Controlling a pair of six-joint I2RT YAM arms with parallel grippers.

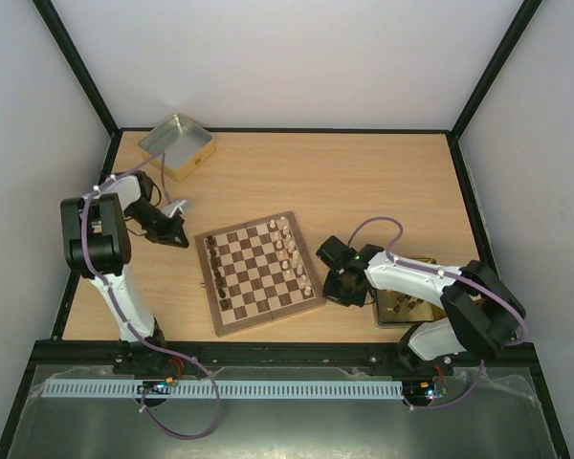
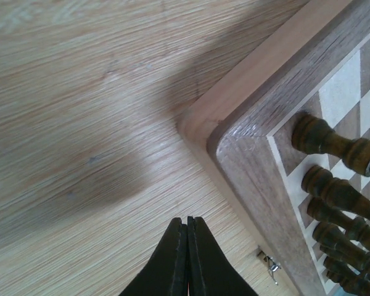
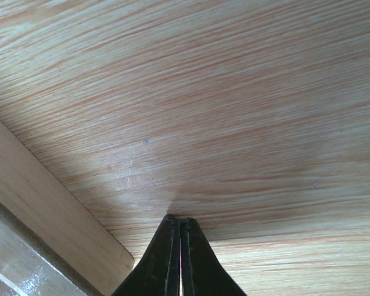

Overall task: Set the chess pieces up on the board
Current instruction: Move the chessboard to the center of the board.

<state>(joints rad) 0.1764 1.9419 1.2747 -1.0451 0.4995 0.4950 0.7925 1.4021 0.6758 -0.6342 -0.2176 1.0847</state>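
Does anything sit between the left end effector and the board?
Nothing visible does. The shut left end effector hovers over the table just off a corner of the board, with only tabletop between them.

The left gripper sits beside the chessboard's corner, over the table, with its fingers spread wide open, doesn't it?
Not quite. The left gripper does sit beside the board's corner, over the table, but it is shut tight and empty, not spread open. The left wrist view shows this.
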